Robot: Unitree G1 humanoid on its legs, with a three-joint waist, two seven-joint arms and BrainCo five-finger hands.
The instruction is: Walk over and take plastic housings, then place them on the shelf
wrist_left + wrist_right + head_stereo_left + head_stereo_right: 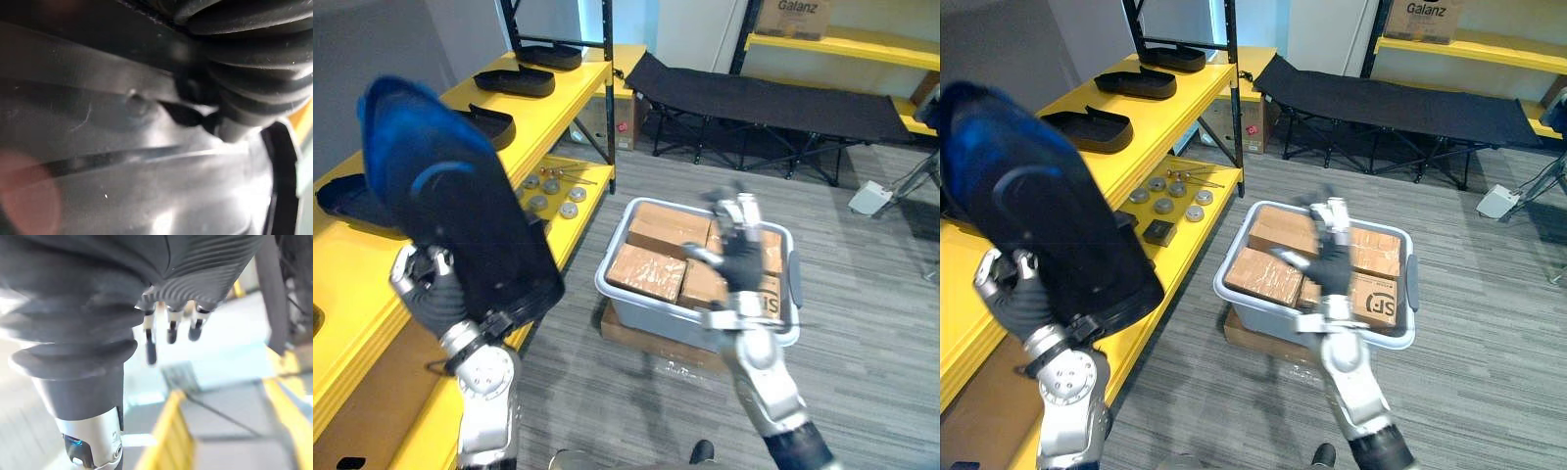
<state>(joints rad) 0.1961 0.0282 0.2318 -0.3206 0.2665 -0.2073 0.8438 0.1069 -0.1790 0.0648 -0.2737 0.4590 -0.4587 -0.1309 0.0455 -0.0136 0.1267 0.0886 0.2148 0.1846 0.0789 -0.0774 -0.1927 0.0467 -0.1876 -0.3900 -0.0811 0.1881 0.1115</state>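
The right hand's fingers (pixel 169 331) hang straight and relaxed, holding nothing; the right wrist view makes this plain, while the eye views show the right hand (pixel 741 264) raised above the grey bin (pixel 636 315) of cardboard boxes (pixel 646 270). Silver parts of the left hand (pixel 431 294) clasp the lower edge of a large black plastic housing (pixel 460 206), held tilted in the air beside the yellow shelf (pixel 357 284). The left wrist view adds what the eye views lack: the housing's glossy dark surface lies right against the hand's ribbed cover and carries a small round bump.

More housings (pixel 514 80) lie in a row along the shelf top, one partly hidden behind the held one. Metal discs (pixel 548 193) sit on the lower shelf; the right eye view also shows a small dark block (pixel 1157 231) near them. A black folding cot (pixel 773 98) stands beyond the bin.
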